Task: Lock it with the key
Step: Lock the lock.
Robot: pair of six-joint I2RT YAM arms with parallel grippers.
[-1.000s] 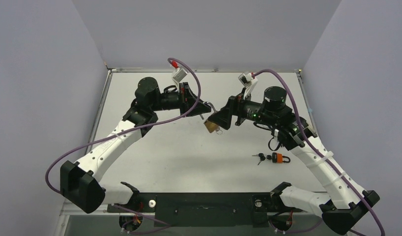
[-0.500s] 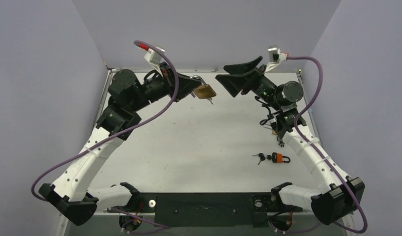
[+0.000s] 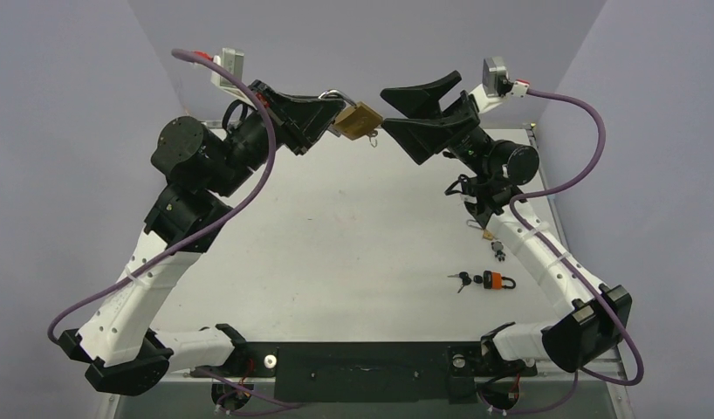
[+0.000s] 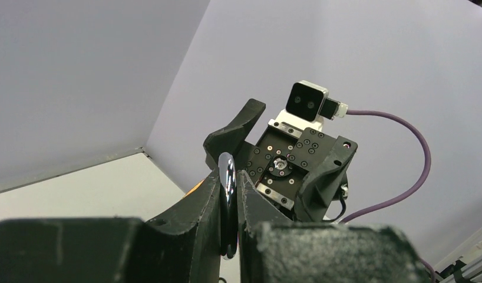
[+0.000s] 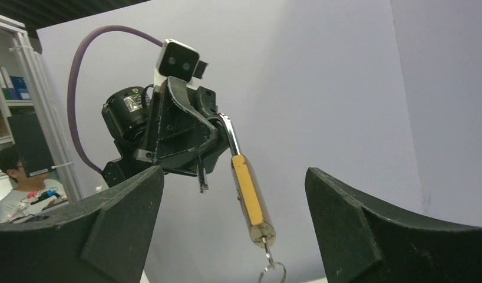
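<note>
My left gripper (image 3: pixel 329 106) is raised high at the back and is shut on the chrome shackle (image 4: pixel 228 197) of a brass padlock (image 3: pixel 356 120). The padlock's body sticks out to the right in the air. In the right wrist view the padlock (image 5: pixel 251 197) hangs edge-on, with a key (image 5: pixel 266 249) in its bottom end and a key ring (image 5: pixel 273 274) below it. My right gripper (image 3: pixel 386 108) is open wide and empty, facing the padlock from the right, just apart from it. Its jaws stand to either side of the padlock in the right wrist view (image 5: pixel 234 172).
A small orange padlock (image 3: pixel 496 280) with a bunch of keys (image 3: pixel 462 280) lies on the grey table (image 3: pixel 336 244) at the front right, near the right arm. Grey walls close the table in at the back and both sides.
Both arms have risen higher over the table. The left gripper has carried the padlock up and back. The right gripper, earlier close against the padlock, now stands open beside it.
</note>
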